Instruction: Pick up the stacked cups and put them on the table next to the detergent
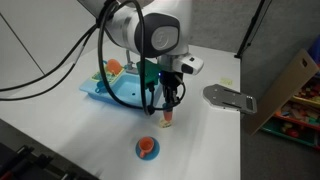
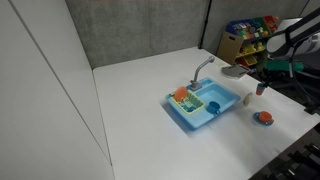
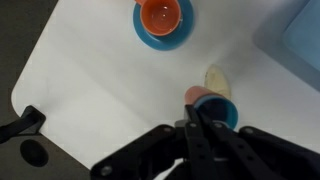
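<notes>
My gripper is shut on the stacked cups; in the wrist view a blue rim and a red-orange cup show between the fingers. The cups hang low over the white table, right beside the pale cream detergent. In both exterior views the gripper holds the cups beside the blue toy sink. The cups do not touch the table. The detergent can be made out in the exterior views.
A blue-rimmed plate with an orange cup sits on the table near the cups. An orange plate stands in the dish rack beside the basin. A grey flat object lies at the table's edge. Toy shelves stand beyond.
</notes>
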### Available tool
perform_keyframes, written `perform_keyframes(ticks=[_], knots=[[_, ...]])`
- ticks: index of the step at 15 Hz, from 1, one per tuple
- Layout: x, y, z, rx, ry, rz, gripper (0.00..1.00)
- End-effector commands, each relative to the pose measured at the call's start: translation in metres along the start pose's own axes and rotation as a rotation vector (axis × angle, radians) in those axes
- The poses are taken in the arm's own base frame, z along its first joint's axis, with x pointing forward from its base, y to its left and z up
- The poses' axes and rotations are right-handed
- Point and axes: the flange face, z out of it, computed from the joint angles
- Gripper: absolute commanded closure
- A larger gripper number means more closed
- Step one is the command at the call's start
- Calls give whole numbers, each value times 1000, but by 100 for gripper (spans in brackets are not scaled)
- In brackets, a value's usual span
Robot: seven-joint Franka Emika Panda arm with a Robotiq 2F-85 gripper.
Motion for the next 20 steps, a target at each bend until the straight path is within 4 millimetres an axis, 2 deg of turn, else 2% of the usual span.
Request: perform_keyframes(ticks=[1,7,13,20], knots=[[23,3,-3,5,15,72,97],[49,-1,1,10,24,127,97],[69,-16,13,58,-15,156,97],[80,-29,29,115,-31,182,97]])
